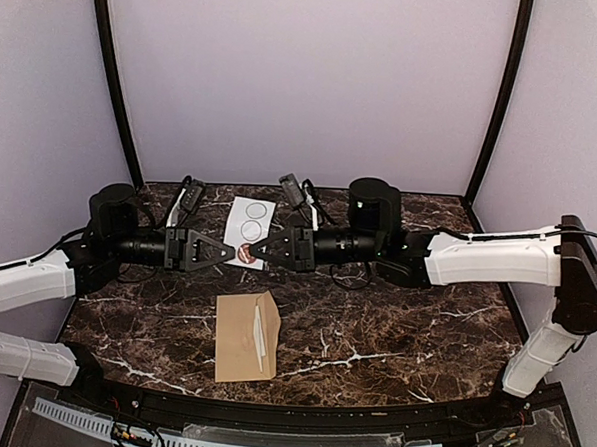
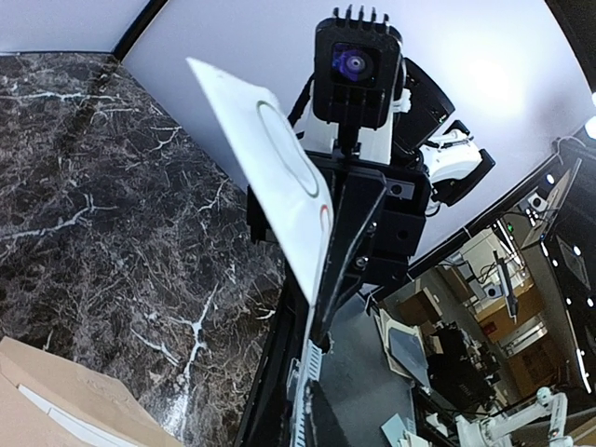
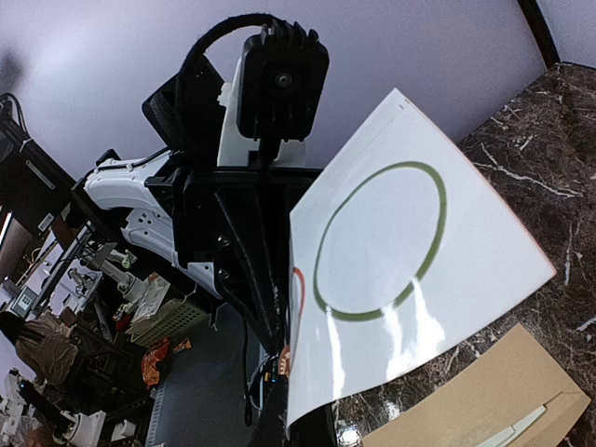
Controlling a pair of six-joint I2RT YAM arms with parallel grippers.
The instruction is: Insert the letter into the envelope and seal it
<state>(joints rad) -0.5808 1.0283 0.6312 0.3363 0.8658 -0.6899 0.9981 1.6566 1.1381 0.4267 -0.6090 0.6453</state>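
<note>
left pincer (image 1: 232, 252) and right pincer (image 1: 251, 250) both pinch white card (image 1: 251, 213) over dark marble table (image 1: 393, 329); lilac walls (image 1: 316, 84).

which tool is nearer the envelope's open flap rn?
Right, narrowly, by the top view. The right tool hangs beyond the flap's far end; the left tool sits further toward its own side, beyond the envelope's body.

A dark brown marble-patterned tabletop with white veins (image 1: 393, 339) spreads beneath the left fingers (image 1: 209, 242) and the right fingers (image 1: 272, 242). Behind them stand plain pale lilac wall panels (image 1: 306, 84), edged by black curved frame struts (image 1: 116, 84). Beyond the fingers on either side, the wrist views show a cluttered workroom with desks and boxes (image 2: 466, 345). A bright patch of light (image 2: 494, 84) glares on the wall.
</note>
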